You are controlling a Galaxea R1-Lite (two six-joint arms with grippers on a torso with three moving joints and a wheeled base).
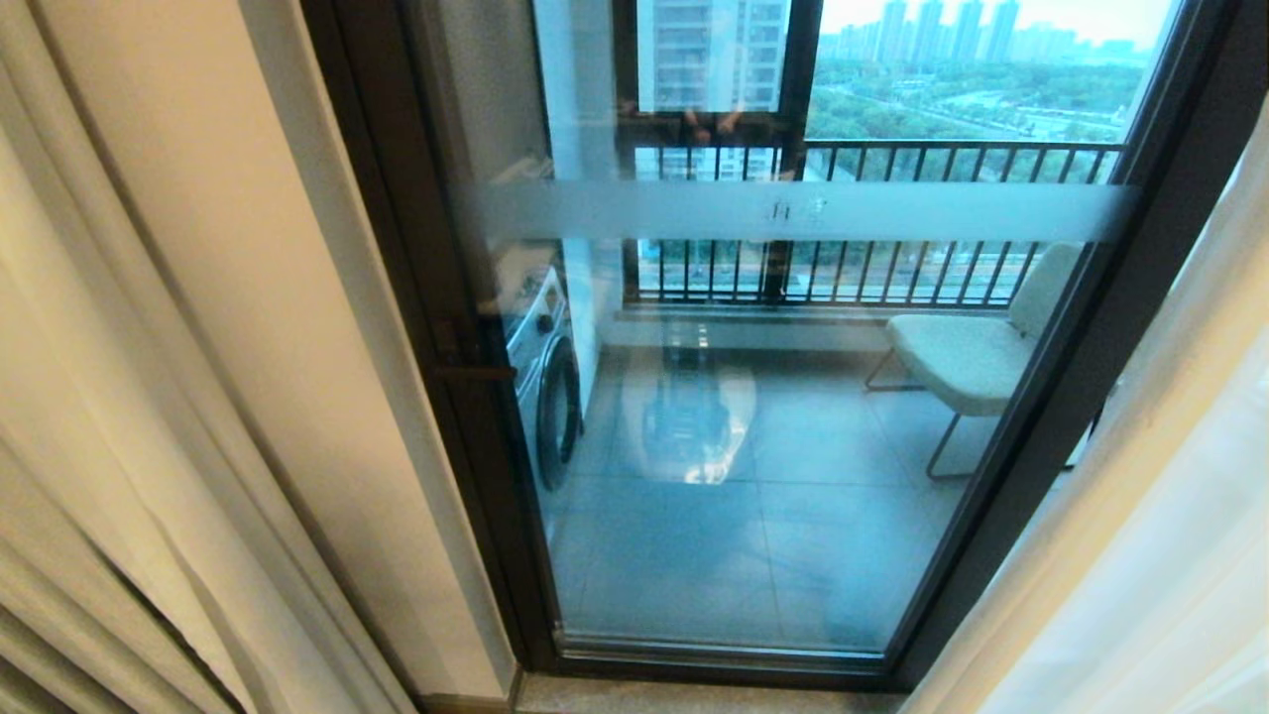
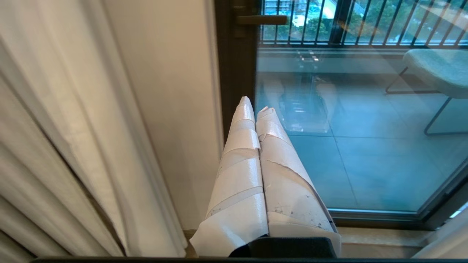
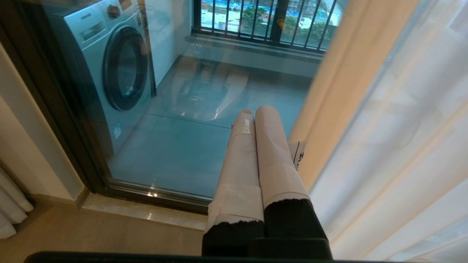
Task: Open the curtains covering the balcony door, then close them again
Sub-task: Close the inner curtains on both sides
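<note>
We see curtains [image 1: 149, 397] drawn aside, door [image 1: 753, 416] bare; left tool [image 2: 256, 109] clenched empty beside left panel; right tool [image 3: 257, 111] likewise by right panel.

A washing machine [image 1: 545, 382] stood at the balcony's left on grey floor tiles [image 1: 714, 555], a pale chair [image 1: 967, 357] at right. Daylight showed a black railing [image 1: 872, 223] and distant towers [image 1: 952, 30].

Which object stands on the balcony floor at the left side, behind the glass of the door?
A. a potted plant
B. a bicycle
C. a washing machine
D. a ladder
C: a washing machine with a round front door shows through the balcony door at its left edge, opposite the pale chair.
</note>
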